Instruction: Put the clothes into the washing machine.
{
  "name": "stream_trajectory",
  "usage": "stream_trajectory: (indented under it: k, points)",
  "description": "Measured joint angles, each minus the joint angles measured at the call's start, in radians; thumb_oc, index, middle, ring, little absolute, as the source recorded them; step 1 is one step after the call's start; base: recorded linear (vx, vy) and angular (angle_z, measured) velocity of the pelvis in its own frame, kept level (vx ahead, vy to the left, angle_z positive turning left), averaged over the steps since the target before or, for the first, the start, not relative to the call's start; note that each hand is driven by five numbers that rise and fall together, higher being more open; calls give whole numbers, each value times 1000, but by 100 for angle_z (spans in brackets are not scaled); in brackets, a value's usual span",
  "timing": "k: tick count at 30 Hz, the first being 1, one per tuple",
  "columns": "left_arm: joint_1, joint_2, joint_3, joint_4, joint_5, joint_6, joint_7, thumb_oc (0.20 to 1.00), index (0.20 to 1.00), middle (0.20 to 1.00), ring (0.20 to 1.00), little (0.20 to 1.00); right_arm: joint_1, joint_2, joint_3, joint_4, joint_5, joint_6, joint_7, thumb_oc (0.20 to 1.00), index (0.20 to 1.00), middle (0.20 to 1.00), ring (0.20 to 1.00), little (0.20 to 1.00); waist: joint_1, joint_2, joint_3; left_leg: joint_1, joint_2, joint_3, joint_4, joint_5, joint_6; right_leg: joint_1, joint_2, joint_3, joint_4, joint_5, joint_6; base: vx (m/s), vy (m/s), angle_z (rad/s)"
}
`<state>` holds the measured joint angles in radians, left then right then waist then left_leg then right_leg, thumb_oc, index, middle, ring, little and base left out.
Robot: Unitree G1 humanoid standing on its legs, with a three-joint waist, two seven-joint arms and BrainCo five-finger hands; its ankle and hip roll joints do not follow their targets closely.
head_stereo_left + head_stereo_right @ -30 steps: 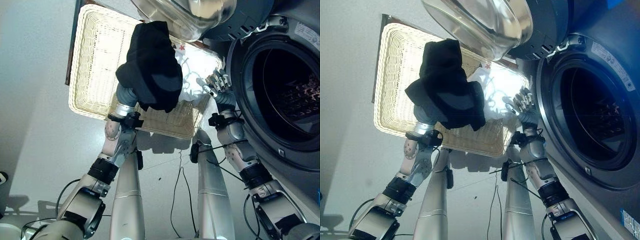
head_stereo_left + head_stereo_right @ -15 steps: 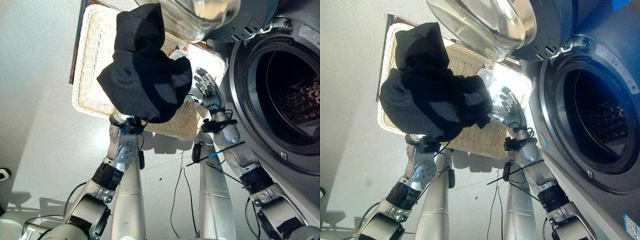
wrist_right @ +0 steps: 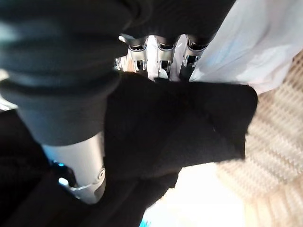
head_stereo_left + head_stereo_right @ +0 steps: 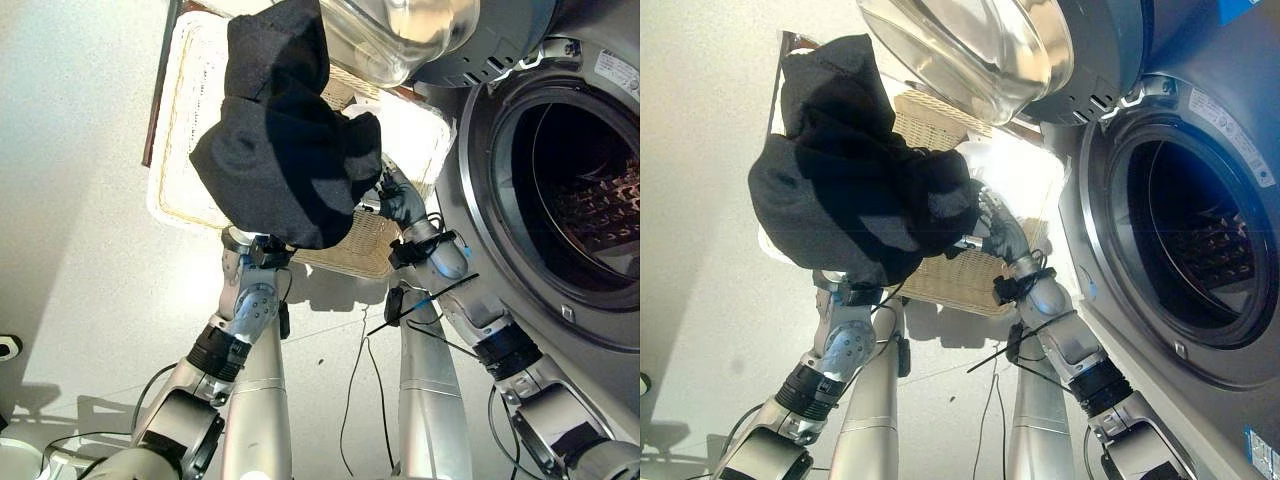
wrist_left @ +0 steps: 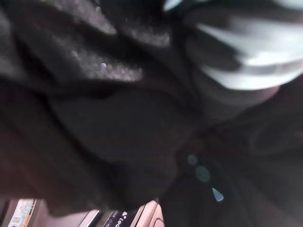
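Note:
A bulky black garment (image 4: 285, 150) is held up above the wicker basket (image 4: 185, 150), draped over my left hand so that only the wrist shows beneath it. In the left wrist view my left hand (image 5: 246, 61) has its fingers curled into the dark cloth. My right hand (image 4: 400, 203) reaches in from the right and touches the garment's right edge with straight fingers (image 3: 161, 54), whose tips lie under the cloth. A flap of black cloth lies at its fingertips. A white garment (image 4: 412, 135) lies in the basket's right end.
The washing machine's round opening (image 4: 585, 170) gapes on the right, its drum dark inside. Its glass door (image 4: 400, 35) hangs open above the basket's far edge. Pale floor lies left of the basket.
My left arm has raised the black garment a little higher. My right hand has moved left from beside the white garment and now touches the black garment's edge.

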<state>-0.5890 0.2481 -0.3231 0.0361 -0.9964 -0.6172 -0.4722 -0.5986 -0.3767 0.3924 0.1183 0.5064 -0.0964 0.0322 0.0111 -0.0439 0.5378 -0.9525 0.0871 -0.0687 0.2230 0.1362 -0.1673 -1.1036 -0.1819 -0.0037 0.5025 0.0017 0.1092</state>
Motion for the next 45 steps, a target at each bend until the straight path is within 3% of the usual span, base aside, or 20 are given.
stream_trajectory:
  k: [5,10,17,26,45]
  points:
    - [-1,0,2,-1,37,-18,74,200,200,200,200,200,-25,9,36,-1,119,64,93,1000,1000,1000,1000,1000,6,0,0,0,-1,-3,-1,1,-2,0,0,0,2,0,0,0,0,0]
    - [2,39,0,-3,285,-58,223,200,200,200,200,200,-10,11,52,-33,298,137,188,1000,1000,1000,1000,1000,6,1,0,2,-1,-13,-1,0,-3,2,0,-6,15,-13,-1,21,-14,2]
    - [-3,64,-14,2,467,-63,349,200,200,200,200,200,1,21,57,-39,521,191,302,1000,1000,1000,1000,1000,10,7,0,16,-1,-16,-3,2,-14,8,-1,-8,31,-24,-4,2,-6,1]
    - [-23,143,-68,22,661,-43,448,200,200,200,200,200,15,16,54,-60,645,185,354,1000,1000,1000,1000,1000,8,15,-1,17,-1,-16,1,0,-14,13,-1,-9,29,-23,-4,7,2,0]
    - [-103,254,-97,41,1031,-25,633,200,200,200,200,200,43,-5,11,-61,783,66,400,1000,1000,1000,1000,1000,7,20,0,15,0,-15,1,-5,-14,14,-2,-10,22,-23,-3,0,0,0]
